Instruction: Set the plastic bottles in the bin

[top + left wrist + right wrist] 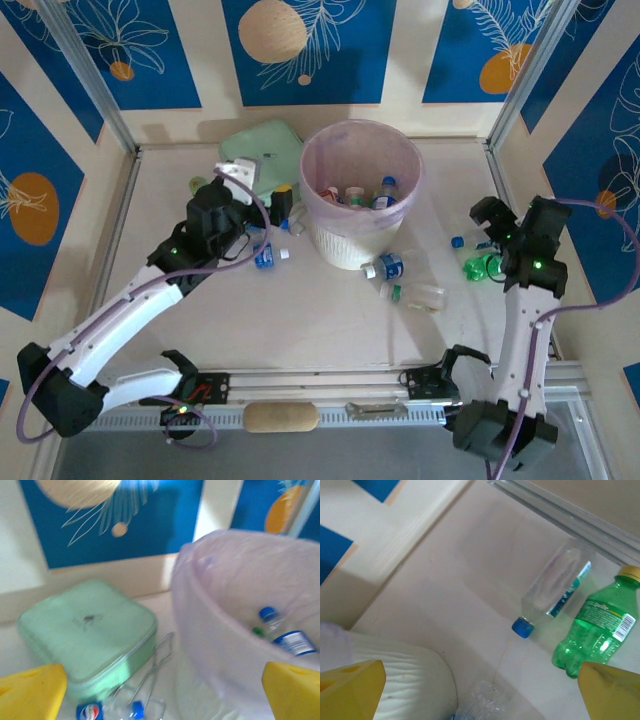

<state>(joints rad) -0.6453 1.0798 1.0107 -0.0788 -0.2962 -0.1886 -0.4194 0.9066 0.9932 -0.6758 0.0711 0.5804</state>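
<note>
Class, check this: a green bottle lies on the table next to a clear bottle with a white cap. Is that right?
Not quite. The clear bottle next to the green bottle has a blue cap, not a white one; the right wrist view shows it. Both do lie on the table.

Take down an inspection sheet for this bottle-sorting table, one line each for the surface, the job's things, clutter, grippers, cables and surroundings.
Surface: cream table, no spills seen.
Job's things: bin upright at the far middle, with several binned bottles inside. Loose bottles lie in front of it and to its left. A green bottle and a clear bottle lie to its right.
Clutter: mint-green box left of the bin, bent wire beside it.
Grippers: left gripper open, empty, beside the bin. Right gripper open, empty, near the green bottle.
Cables: purple cable along each arm.
Surroundings: blue-and-cream wall panels, metal frame posts.
</note>
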